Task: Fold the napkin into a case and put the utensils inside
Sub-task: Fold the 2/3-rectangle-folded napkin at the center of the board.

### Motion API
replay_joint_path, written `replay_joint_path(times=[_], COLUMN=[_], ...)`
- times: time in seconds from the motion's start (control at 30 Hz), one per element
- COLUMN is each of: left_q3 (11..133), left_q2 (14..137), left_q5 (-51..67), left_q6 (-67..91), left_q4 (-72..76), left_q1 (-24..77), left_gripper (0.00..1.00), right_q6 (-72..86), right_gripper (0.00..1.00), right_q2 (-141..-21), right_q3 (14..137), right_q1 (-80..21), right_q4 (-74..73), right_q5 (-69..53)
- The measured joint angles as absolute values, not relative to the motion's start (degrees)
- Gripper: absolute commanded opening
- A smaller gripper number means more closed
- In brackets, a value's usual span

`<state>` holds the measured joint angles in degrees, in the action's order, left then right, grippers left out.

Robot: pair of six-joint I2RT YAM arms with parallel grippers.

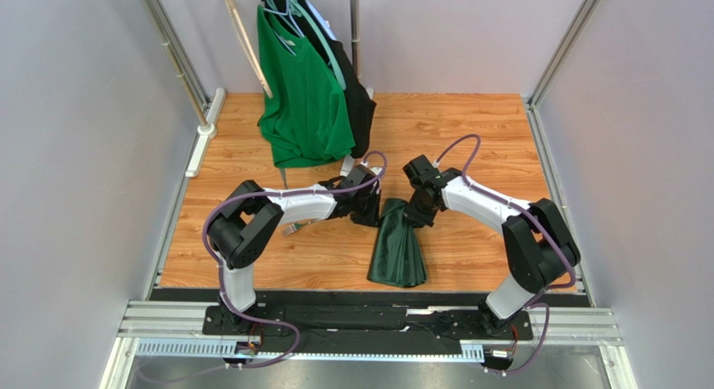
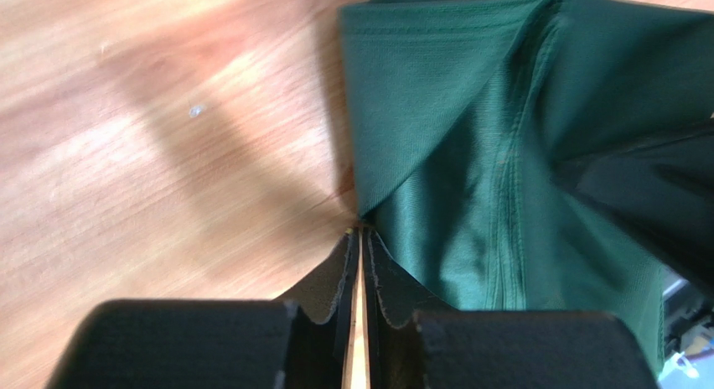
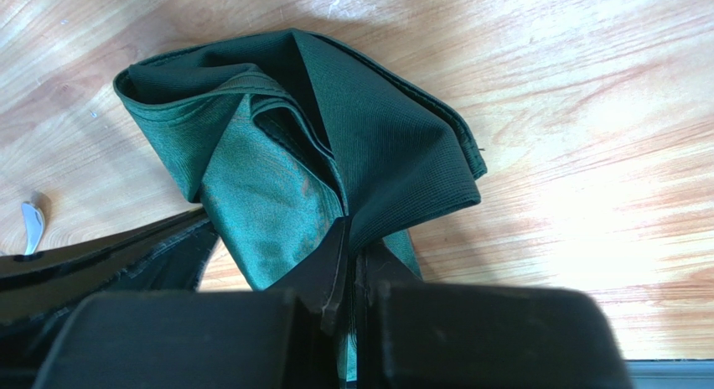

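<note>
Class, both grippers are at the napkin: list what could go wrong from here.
The left gripper seems to pinch the napkin by only a corner tip, so it may slip free. The napkin is bunched and creased at the right gripper, so any fold may come out crooked.

A wood-grain surface [image 1: 469,129] is boxed in by plain pale grey walls [image 1: 75,154], with aluminium posts [image 1: 172,49] rising at its far corners. At the far edge a bright green T-shirt [image 1: 302,95] and a black garment [image 1: 360,104] hang on hangers. A black rail [image 1: 335,297] lines the near edge. Bright glare streaks the wood.
</note>
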<state>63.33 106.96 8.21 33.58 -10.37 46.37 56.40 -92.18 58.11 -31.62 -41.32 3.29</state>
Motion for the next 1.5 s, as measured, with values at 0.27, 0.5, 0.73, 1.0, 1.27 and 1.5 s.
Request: replay_joint_path(times=[0.27,0.5,0.73,1.0,1.27,1.5], left_q3=[63.59,63.59,63.20,60.20,55.92,53.76], left_q2=[108.57,108.97,108.99,107.09,99.94,97.49], left_q5=[9.63,9.96,9.98,10.41,14.63,20.84], left_q6=[34.63,35.29,35.70,35.57,34.37,34.44], left_q4=[-6.07,-4.64,-3.68,-0.23,-2.04,1.23], left_q1=[47.75,48.36,48.36,47.97,44.66,45.15], left_gripper=[0.10,0.10,0.12,0.64,0.99,0.99], right_q6=[58.83,60.86,61.01,58.19,54.30,53.49], right_gripper=[0.00,0.06,0.12,0.28,0.44,0.46], right_q2=[-96.16,-99.66,-102.54,-102.67,-101.71,-101.62], right_q3=[63.16,65.54,66.35,66.35,64.47,64.49], right_q1=[-33.65,-34.61,-34.70,-34.72,-34.61,-34.63], right_q4=[-44.40,-45.21,-44.56,-42.15,-37.93,-37.10], right_q5=[5.52,6.37,6.72,6.33,3.88,1.76])
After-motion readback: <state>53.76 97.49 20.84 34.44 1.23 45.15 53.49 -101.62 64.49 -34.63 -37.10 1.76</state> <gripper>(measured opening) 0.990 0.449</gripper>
